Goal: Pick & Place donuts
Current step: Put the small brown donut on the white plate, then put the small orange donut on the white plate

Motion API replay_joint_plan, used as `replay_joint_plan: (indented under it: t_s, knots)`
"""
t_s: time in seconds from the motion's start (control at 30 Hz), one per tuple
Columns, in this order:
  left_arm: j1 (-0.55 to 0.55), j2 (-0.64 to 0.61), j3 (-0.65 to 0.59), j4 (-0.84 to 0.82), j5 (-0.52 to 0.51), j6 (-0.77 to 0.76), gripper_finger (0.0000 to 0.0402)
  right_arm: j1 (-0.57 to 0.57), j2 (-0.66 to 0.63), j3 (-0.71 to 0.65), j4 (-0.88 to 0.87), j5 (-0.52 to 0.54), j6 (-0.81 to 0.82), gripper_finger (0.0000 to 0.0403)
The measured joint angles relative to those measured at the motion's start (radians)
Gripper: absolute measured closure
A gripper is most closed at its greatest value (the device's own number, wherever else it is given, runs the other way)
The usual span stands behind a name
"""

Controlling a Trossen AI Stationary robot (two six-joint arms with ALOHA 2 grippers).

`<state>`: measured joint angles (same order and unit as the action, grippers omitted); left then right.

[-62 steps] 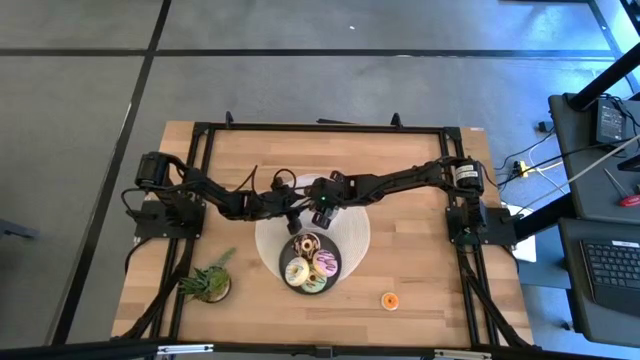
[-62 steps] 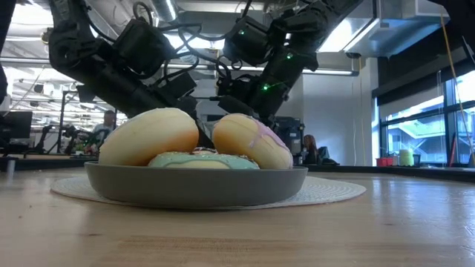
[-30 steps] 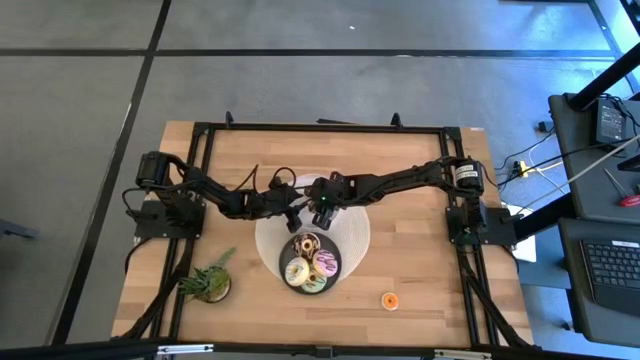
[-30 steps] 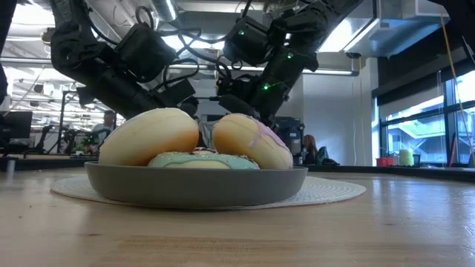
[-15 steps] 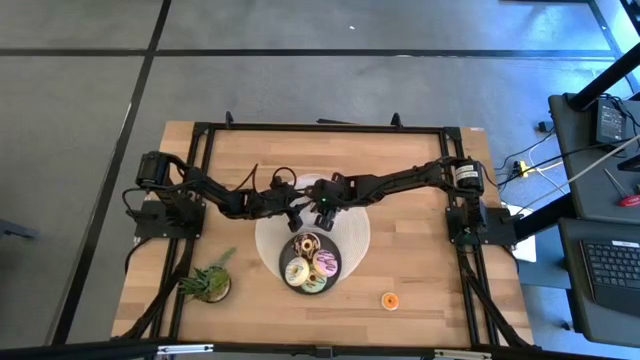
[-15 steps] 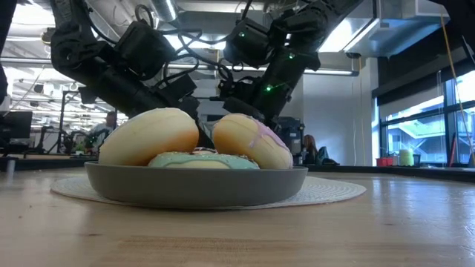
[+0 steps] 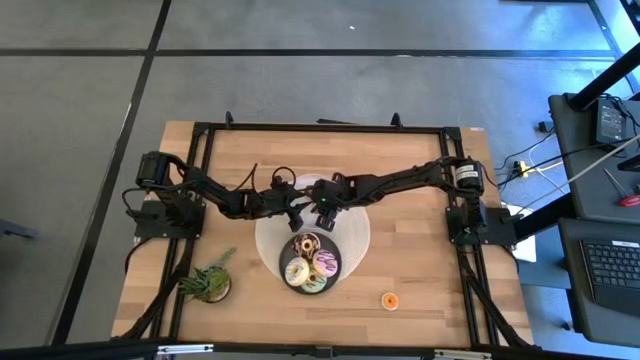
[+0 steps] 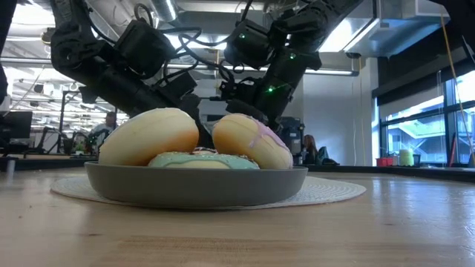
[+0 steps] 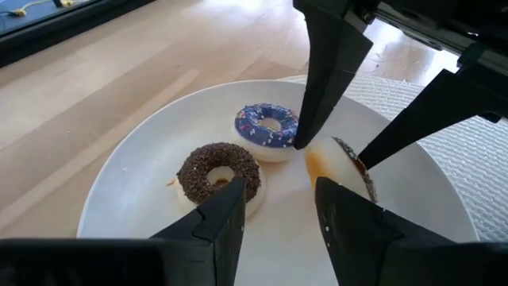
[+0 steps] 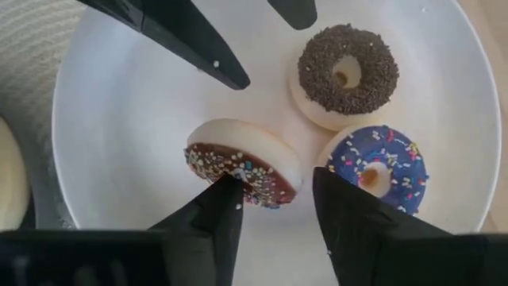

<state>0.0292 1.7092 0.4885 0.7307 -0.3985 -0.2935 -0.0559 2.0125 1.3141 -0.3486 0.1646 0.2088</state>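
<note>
A white plate holds three donuts: a chocolate-sprinkled one, a blue-iced one, and a tilted one with chocolate icing and coloured sprinkles. My right gripper hangs over the plate, opening around the tilted donut. My left gripper is open, hovering just above the plate beside the chocolate-sprinkled donut and touching nothing. A dark grey plate nearer the table's near edge carries cream, pink, green and chocolate donuts. A tiny orange donut lies on the wood. My right gripper is letting go of the tilted donut, one fingertip at its pale rim and the other at its iced side. The fingers slant down from above. The donut stands on edge, icing sideways; whether its lower rim touches the plate cannot be told.
Both plates sit on a round woven placemat in the table's middle. A small potted plant stands near the near-left corner. Black frame rails run around the table. Bare wood lies right of the placemat.
My right gripper has come down a little over the white plate. My left gripper has stayed close beside it.
</note>
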Motion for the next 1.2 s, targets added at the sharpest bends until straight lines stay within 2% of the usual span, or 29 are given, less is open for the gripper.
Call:
replay_joint_plan:
  t_s: [0.23, 0.37, 0.7, 0.87, 0.97, 1.1, 1.2]
  knots:
    - [0.000, 0.000, 0.000, 0.000, 0.000, 0.000, 0.0249, 0.000, 0.000, 0.055, -0.057, 0.000, -0.005, 0.0187]
    - [0.000, 0.000, 0.000, -0.001, 0.000, 0.000, 0.0253, 0.000, 0.000, 0.101, -0.098, 0.001, -0.006, 0.0164]
    - [0.000, 0.000, 0.000, -0.002, 0.000, -0.011, 0.0249, 0.002, 0.000, 0.125, -0.194, 0.002, 0.007, 0.0157]
    - [0.000, -0.001, 0.000, -0.007, 0.008, -0.002, 0.0252, 0.034, -0.006, 0.124, -0.357, 0.007, 0.025, 0.0157]
    - [0.000, -0.017, 0.000, -0.010, 0.059, 0.022, 0.0253, 0.083, -0.037, 0.123, -0.463, 0.065, 0.056, 0.0157]
    - [0.000, -0.095, -0.006, -0.023, 0.160, 0.026, 0.0251, 0.162, -0.093, 0.112, -0.632, 0.228, 0.150, 0.0157]
    - [-0.001, -0.188, -0.034, -0.030, 0.221, 0.026, 0.0249, 0.219, -0.159, 0.075, -0.707, 0.227, 0.239, 0.0157]
